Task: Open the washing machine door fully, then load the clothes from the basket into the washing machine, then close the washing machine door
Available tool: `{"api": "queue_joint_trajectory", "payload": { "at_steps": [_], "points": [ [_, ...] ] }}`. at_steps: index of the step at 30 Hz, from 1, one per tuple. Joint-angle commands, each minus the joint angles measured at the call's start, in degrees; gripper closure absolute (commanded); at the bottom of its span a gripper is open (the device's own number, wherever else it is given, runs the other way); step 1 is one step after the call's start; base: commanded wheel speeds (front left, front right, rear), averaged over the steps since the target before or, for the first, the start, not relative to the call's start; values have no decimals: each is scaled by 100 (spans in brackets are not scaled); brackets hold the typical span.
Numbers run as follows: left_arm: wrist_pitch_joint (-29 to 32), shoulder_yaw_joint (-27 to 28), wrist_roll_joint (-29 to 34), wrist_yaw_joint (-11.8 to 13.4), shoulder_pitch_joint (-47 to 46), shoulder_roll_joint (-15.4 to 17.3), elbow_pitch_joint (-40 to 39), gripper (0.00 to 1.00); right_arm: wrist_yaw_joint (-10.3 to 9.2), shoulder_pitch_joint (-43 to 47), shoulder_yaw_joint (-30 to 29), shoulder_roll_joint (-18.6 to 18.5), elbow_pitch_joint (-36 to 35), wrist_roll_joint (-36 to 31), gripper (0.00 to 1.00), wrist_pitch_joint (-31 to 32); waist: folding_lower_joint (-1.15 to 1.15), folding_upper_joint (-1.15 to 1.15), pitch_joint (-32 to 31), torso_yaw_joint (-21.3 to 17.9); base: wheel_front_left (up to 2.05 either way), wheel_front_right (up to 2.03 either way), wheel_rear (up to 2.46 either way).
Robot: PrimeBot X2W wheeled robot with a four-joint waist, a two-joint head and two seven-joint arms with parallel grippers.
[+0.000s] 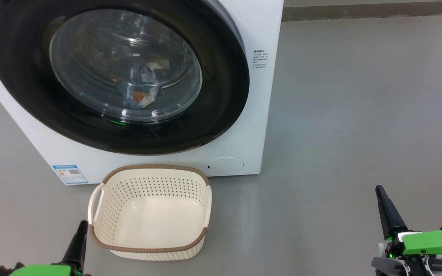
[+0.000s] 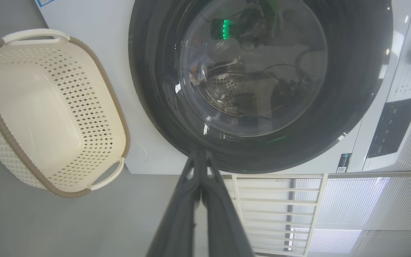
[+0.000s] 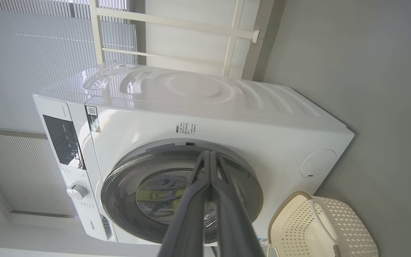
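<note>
Floor (image 1: pixel 359 96): plain grey, smooth; all other items are stood on it.

Washing machine (image 1: pixel 261 115): white front-loader, placed at the upper left of the head view. A blue label sticker (image 1: pixel 70 174) is fixed at the lower left corner of its front. A round flap (image 1: pixel 225 165) is set at the lower right. A dark control panel (image 3: pixel 62 141) and a white knob (image 3: pixel 77 191) are seen in the right wrist view.

Washing machine door (image 1: pixel 119 74): glossy black ring with a domed glass window, shut flat against the machine's front.

Basket (image 1: pixel 152 224): cream, perforated, brown-rimmed. It is set on the floor just in front of the machine, below the door, and nothing is held in it.

Clothes (image 1: pixel 140 94): light-blue fabric with orange print, seen through the glass, lying low inside the drum. A paler patch just above it cannot be made out clearly.

Left gripper (image 2: pixel 200 159): the two dark fingers are pressed together with nothing between them. It is held just beside the basket's near left corner and pointed at the door.

Right gripper (image 3: pixel 211 157): the fingers are likewise closed tip to tip and empty. It is held over the floor well to the right of the basket, apart from the machine.
</note>
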Motion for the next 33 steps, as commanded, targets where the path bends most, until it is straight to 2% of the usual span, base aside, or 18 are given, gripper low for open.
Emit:
{"api": "queue_joint_trajectory", "payload": {
  "at_steps": [1,10,33],
  "points": [
    [43,197,-153,-16,-287,55,-161,100,8,15,78,4,-189,136,100,50,0,0,-8,6,0,0,0],
    [194,223,-686,-16,-317,19,-168,100,9,53,29,60,-246,611,100,203,0,0,-66,44,0,0,0],
    [195,221,-702,-16,-318,18,-169,100,9,53,25,64,-247,621,100,209,0,0,-67,45,0,0,0]
  ]
}}
